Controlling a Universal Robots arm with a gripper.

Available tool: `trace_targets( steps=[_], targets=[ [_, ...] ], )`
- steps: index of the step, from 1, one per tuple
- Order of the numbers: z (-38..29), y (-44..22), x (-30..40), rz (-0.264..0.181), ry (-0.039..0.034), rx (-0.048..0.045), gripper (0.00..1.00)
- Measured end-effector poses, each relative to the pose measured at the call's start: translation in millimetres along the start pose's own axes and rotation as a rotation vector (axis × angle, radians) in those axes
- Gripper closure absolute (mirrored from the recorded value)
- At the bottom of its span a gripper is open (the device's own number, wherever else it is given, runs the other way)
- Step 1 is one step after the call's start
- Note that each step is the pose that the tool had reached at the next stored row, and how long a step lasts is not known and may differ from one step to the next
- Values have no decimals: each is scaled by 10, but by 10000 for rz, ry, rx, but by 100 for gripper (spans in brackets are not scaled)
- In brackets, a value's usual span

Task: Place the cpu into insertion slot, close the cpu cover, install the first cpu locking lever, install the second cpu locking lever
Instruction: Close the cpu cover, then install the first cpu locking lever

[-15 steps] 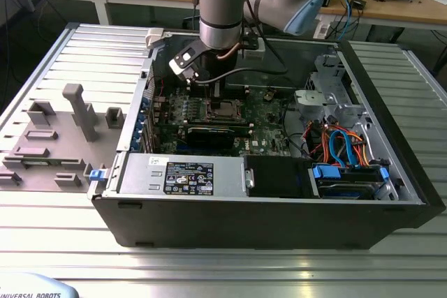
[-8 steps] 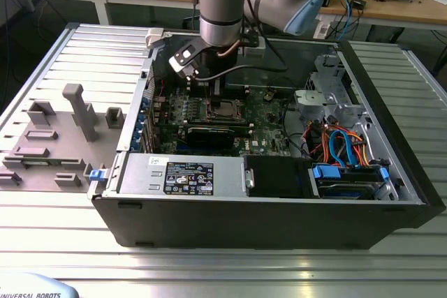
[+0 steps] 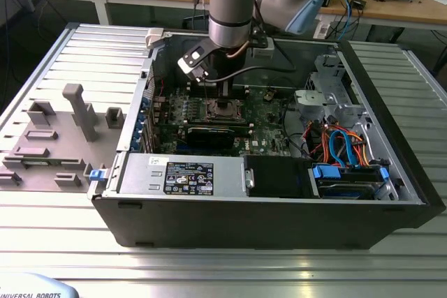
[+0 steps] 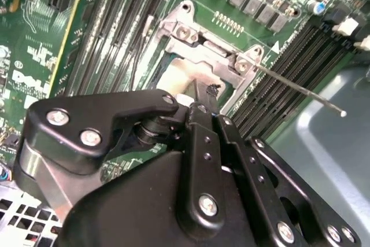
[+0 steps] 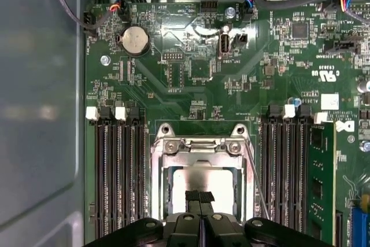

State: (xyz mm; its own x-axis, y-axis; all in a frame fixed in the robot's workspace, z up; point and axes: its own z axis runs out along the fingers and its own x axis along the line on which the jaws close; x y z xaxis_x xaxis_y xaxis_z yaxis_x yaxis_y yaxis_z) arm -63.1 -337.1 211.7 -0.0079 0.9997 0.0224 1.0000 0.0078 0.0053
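end effector [image 5: 200, 196]: fingers pressed together, nothing between them, tips just above the chip
chip [image 5: 196, 179]: seated in the socket [image 5: 155, 172], between memory slots [image 5: 118, 172]
cover [image 5: 200, 150]: lying flat, framing the chip
lever [image 4: 300, 89]: thin rod, angled away beside the socket

In the first wrist view the gripper [image 5: 200, 195] hides one side of the cpu [image 5: 199, 179] and of the cpu cover [image 5: 199, 150].
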Motion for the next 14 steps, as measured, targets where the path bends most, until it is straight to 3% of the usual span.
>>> trace_targets(
  steps=[14],
  targets=[
    [-28, 7, -2, -21, 5, 2, 89]
  ],
)
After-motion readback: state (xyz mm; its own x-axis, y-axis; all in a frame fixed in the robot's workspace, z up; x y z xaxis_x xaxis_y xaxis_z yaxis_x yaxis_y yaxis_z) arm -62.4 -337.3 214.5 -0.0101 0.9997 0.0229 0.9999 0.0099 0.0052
